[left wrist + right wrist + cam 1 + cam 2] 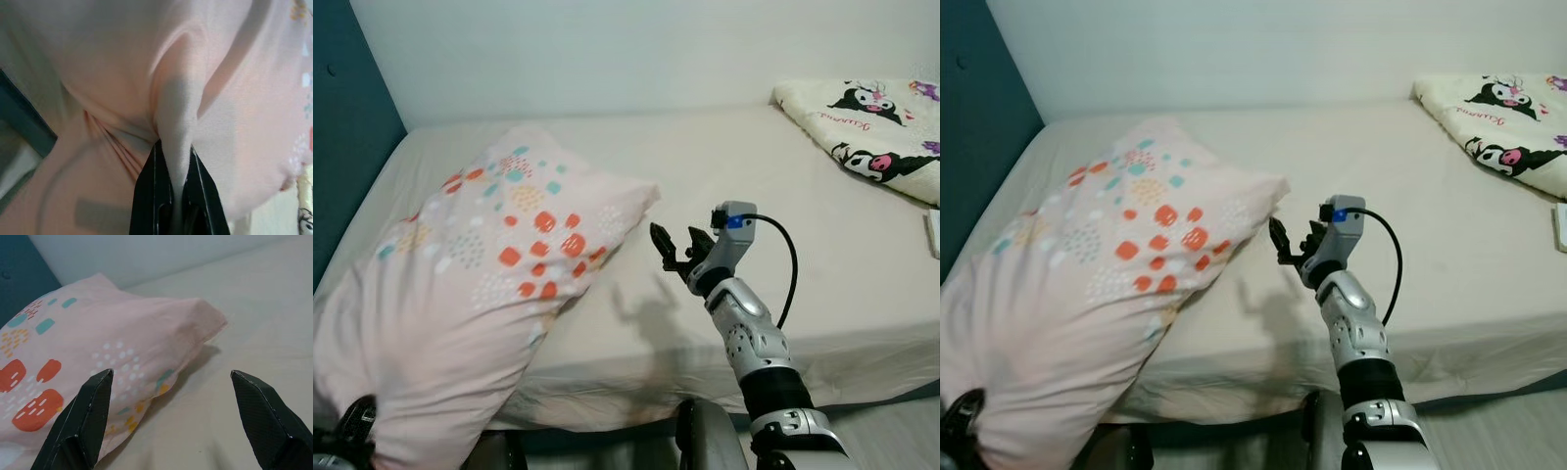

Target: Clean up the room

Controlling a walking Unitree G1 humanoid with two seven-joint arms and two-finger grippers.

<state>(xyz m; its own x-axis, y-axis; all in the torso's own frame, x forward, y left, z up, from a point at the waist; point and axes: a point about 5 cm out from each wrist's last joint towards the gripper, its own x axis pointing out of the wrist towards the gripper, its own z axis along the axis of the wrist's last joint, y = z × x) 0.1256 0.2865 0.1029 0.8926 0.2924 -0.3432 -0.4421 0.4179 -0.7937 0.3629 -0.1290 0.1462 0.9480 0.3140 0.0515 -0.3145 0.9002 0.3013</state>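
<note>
The left gripper (178, 196) is clamped on a fold of the pink pillow (480, 294), its two black fingers (146, 196) pinching the cloth between them; in the head view it sits down at about seven o'clock, mostly hidden under the pillow's lower corner. The pillow (pale pink with orange, teal and white spots) lies tilted across the near left part of the bed (754, 176), one corner reaching out toward the middle of the mattress. The right gripper (677, 247) hovers just beside that corner, at about five o'clock from it, fingers spread wide and holding nothing; a cartoon-print blanket (871, 127) lies at two o'clock, well apart from the pillow.
</note>
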